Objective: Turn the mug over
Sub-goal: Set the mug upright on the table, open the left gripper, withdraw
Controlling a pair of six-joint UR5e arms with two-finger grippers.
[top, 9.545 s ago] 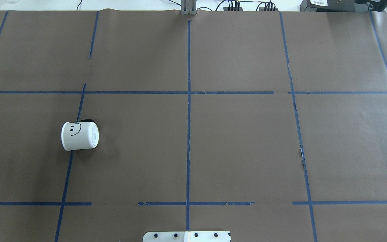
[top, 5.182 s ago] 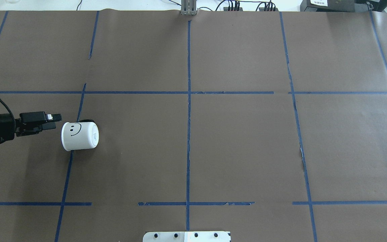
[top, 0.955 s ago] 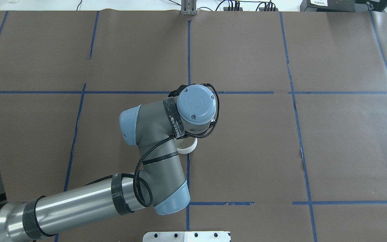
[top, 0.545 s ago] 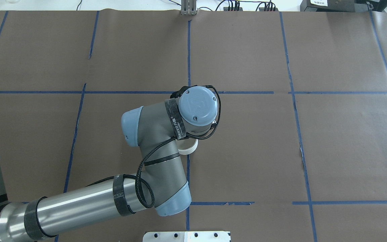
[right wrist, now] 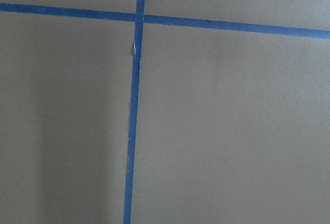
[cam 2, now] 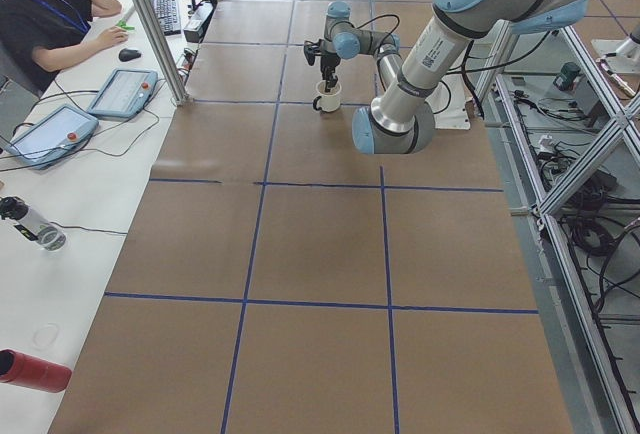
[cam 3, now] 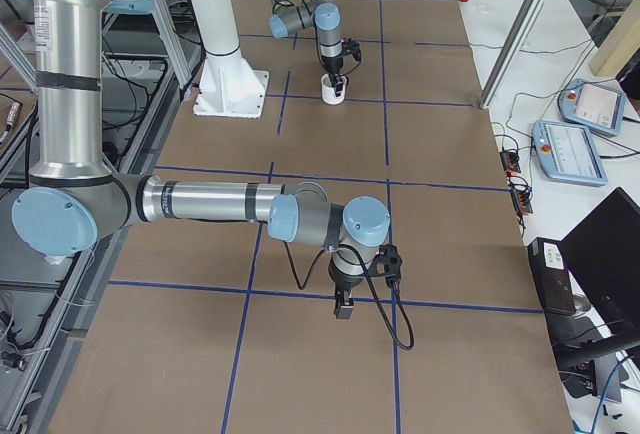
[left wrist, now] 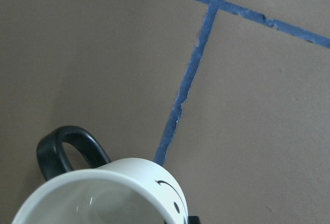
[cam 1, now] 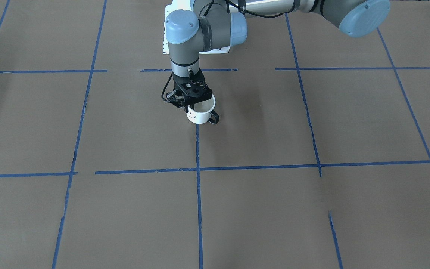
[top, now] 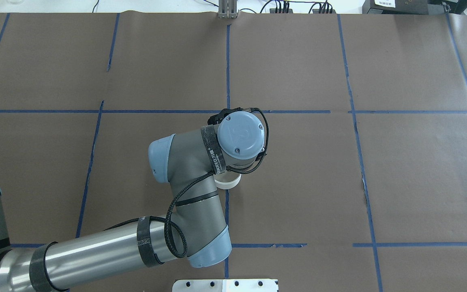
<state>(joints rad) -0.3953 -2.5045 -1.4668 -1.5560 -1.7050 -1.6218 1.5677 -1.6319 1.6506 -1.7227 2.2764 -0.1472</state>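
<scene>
The mug (cam 1: 200, 114) stands mouth-up near the middle of the bench (cam 1: 312, 209), partway along a blue tape line (cam 1: 198, 149); the left fingers (cam 1: 184, 102) are opening to let go of its rim wall; whether its base touches the bench I cannot tell. The flip looks done and the setting-down is in hand; the next move calls for letting go fully, then lifting straight up so the rim isn't dragged. The right fingers (cam 3: 343, 306) hang well apart; open or closed, I cannot tell.
</scene>
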